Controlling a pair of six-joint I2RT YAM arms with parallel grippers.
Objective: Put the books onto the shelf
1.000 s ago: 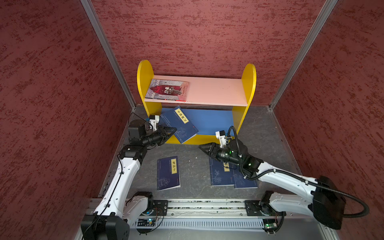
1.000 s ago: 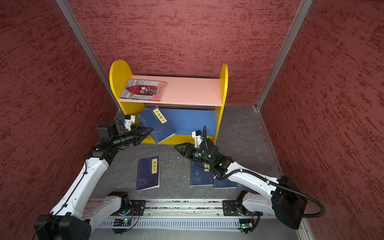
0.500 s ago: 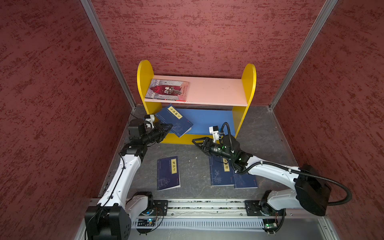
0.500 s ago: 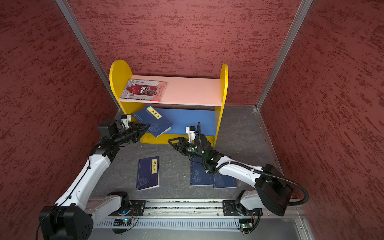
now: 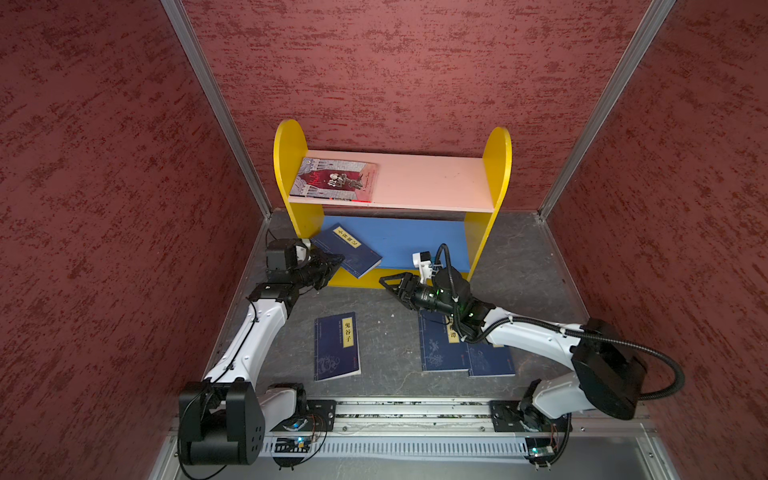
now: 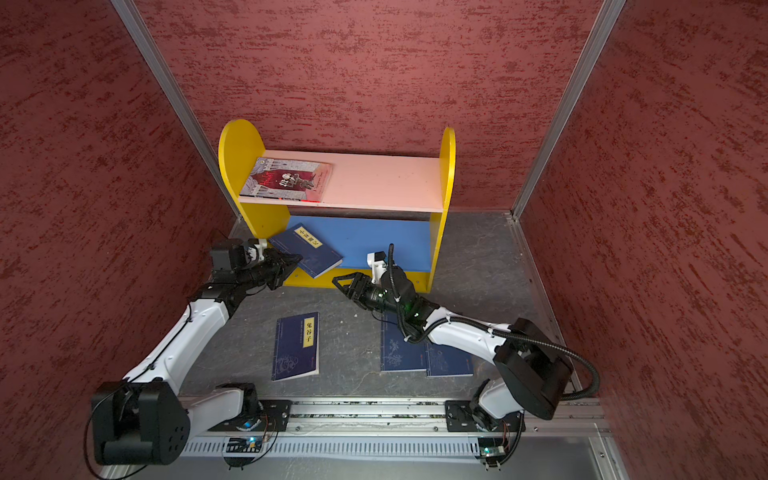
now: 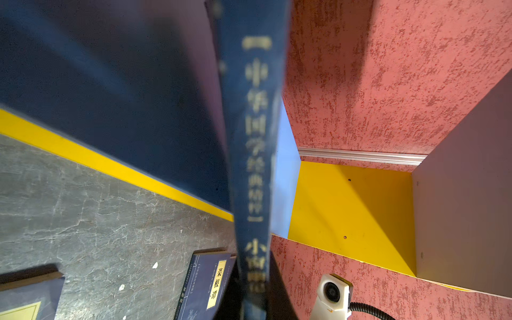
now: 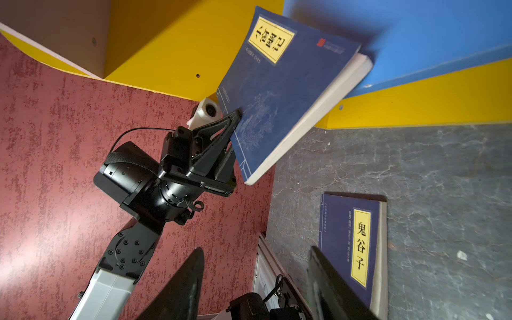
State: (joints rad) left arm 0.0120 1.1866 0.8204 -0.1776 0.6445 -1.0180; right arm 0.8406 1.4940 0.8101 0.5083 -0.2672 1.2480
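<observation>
Top views: the left gripper [image 5: 334, 262] is clamped tight on the near-left corner of the held navy book [image 5: 353, 251]. The book's far part sits over the blue lower board [image 5: 415, 245] at the left end of the shelf [image 5: 291, 166]. Its near part hangs out past the yellow front lip, skewed. I'd say I grip the corner so the fingers clear the shelf as the book slides in.

The red-and-grey book [image 5: 334, 180] lies flat on the pink upper board [image 5: 436, 183] at the left end, so that one's done.

The right gripper [image 6: 343, 289] is roughly half open and empty. It hovers low in front of the shelf, pointing left at the held book, probably to nudge it square.

On the floor, a single navy book [image 6: 296, 347] lies near centre and two overlapping navy books [image 6: 401, 353] sit partly under the right arm. Three left to shelve.

Left wrist: the held book's spine [image 7: 253, 138] runs straight out from my jaws, blurred. The blue board and the yellow right side panel [image 7: 352, 210] are beyond it.

Right wrist: this is the clearest view. The left finger [image 8: 216, 135] presses on the cover. The book is tilted, far corner down on the blue board, near end in the air. The right jaws are apart with nothing between them.
</observation>
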